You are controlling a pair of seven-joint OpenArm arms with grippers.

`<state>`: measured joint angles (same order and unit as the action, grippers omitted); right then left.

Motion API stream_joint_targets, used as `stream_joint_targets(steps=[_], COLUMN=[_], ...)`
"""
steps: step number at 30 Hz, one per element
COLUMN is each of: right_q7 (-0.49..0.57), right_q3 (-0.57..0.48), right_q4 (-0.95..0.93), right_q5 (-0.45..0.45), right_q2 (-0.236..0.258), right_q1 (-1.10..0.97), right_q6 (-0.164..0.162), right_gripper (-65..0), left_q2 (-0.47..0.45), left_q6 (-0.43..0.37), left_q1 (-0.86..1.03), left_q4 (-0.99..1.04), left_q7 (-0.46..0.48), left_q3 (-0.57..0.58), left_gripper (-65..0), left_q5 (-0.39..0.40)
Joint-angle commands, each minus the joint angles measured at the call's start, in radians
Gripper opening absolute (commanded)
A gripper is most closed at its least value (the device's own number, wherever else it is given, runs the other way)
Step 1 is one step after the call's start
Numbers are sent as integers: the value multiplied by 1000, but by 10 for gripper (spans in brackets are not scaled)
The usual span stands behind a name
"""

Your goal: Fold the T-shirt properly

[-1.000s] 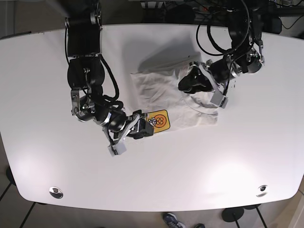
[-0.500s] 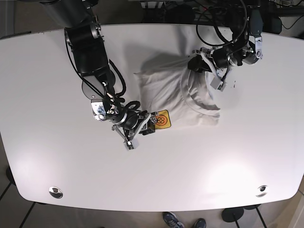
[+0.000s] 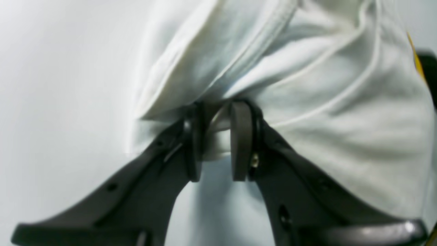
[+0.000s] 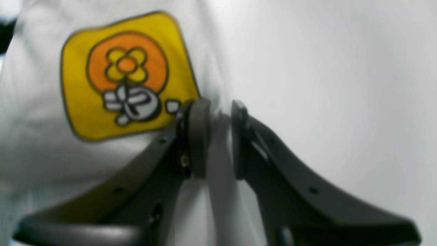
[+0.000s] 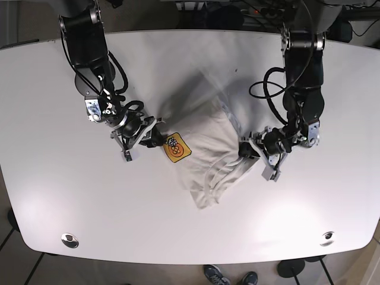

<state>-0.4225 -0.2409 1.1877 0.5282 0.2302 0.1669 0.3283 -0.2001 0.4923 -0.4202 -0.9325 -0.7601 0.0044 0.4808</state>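
Observation:
A white T-shirt (image 5: 208, 142) with a yellow and orange flower patch (image 5: 177, 148) lies bunched in the middle of the white table (image 5: 53, 196). My left gripper (image 5: 244, 149) is shut on a fold of the shirt at its right side; the left wrist view shows the cloth (image 3: 307, 102) pinched between the black fingers (image 3: 239, 136). My right gripper (image 5: 159, 138) is shut on the shirt's edge next to the patch; the right wrist view shows the patch (image 4: 126, 75) just left of the fingers (image 4: 198, 136).
Round metal fittings sit near the front edge at the left (image 5: 69, 240) and right (image 5: 327, 237). Cables (image 5: 267, 92) hang by the left arm. A shoe (image 5: 214, 275) shows on the floor below the table.
Both arms have swung round with the shirt: the left gripper came from the back right down toward the front right, the right gripper moved back and left. The shirt is stretched and turned between them.

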Motion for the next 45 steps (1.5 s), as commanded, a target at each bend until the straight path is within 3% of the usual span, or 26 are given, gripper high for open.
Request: stream_joint_targets(steps=[1,6,8,10,11,13,16,19,21,25,29,31,34,36,38,40,45], right_q7=[-31,-34,-34,-34,-34,-34,-72,-94,-94,-166,-175,-177,-178,-212,-230,-232,-258], right_q3=[-4,-79,-139,-183,-182,-180,-180,-143,-110,28,87,107,114,114,114,114,114], right_q4=[68,191,195,195,195,197,214,263,281,327,341,364,415,447,473,507,561], right_q5=[-12,-12,-10,-3,-3,-3,-3,-3,-3,-3,-3,-3,-3,-3,-3,-3,-3], right_q2=[2,-39,-41,-59,-91,-99,-96,-81,-74,-74,-74,-74,-74,-74,-74,-74,-74], right_q1=[-40,-125,-128,-128,-131,-131,-129,-131,-148,-158,-158,-158,-160,-158,-158,-158,-160], right_q6=[-1,-7,-8,-10,-10,-10,-10,-10,-10,-2,-2,-2,-2,-2,-2,-2,-5], right_gripper=[-534,-534,-534,-534,-534,-534,-534,-534,-534,-534,-534,-534,-534,-534,-534,-534,-534], left_q2=[0,0,-3,-2,0,4,40,43,46,101,92,41,-62,-178,-282,-419,-620], left_q6=[-16,-22,-37,-120,-206,-317,-366,-366,-367,-367,-363,-357,-195,-96,-56,-19,101], left_q1=[-61,-138,-150,-136,-110,-70,7,90,117,139,129,129,99,97,97,97,143], left_q4=[16,13,-6,-84,-147,-264,-417,-521,-518,-357,-119,-21,115,181,224,286,404], left_q7=[0,24,18,20,23,26,113,278,313,339,379,393,386,386,385,394,489], left_q3=[45,88,88,87,92,95,98,233,302,334,319,237,59,-68,-146,-183,-237], left_gripper=[-524,-519,-454,-358,-299,-243,-236,-235,-235,-233,-233,-233,-239,-240,-240,-239,-237], left_q5=[-29,-31,-27,-31,-31,-31,-34,-156,-233,-330,-330,-330,-333,-336,-336,-330,-331])
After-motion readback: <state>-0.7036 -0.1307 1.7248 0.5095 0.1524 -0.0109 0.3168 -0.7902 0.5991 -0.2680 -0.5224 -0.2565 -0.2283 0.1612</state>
